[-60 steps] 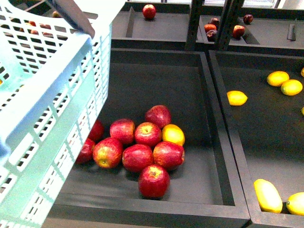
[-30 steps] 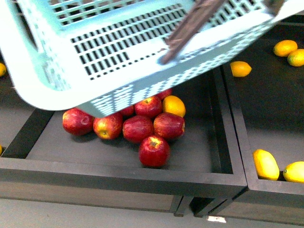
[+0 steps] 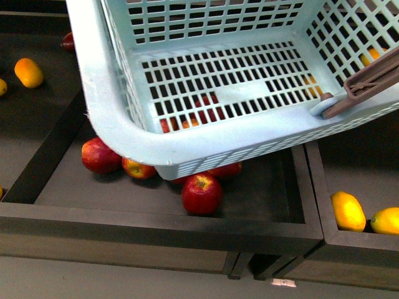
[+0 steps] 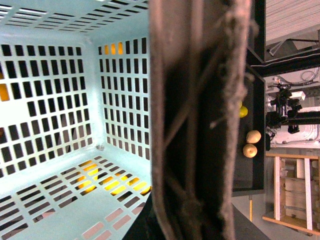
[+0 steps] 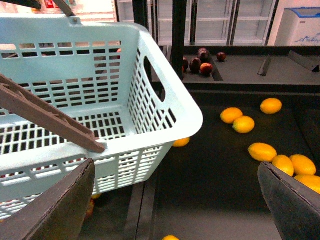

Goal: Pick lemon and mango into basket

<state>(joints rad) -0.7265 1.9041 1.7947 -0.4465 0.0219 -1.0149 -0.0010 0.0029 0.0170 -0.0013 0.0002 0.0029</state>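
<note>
The basket (image 3: 124, 134), light teal with slotted walls and floor, is seen raised and tilted over a black tray (image 3: 156, 218) of red apples (image 3: 201, 194); several apples are visible through its floor slots. Its grey-brown handle (image 3: 365, 84) lies across the right-hand rim. In the left wrist view the handle (image 4: 200, 120), bound with frayed ties, fills the middle of the frame; the left end effector is clenched on it. The right end effector (image 5: 176, 164) is released, its fingers (image 5: 62, 210) spread wide and holding nothing, beside the basket. The mango (image 3: 348, 210) and the lemon (image 3: 386, 221) lie just beside each other in the adjoining right-hand tray (image 3: 315, 187), outside the basket. A small white label (image 3: 283, 283) below the trays cannot be read.
</note>
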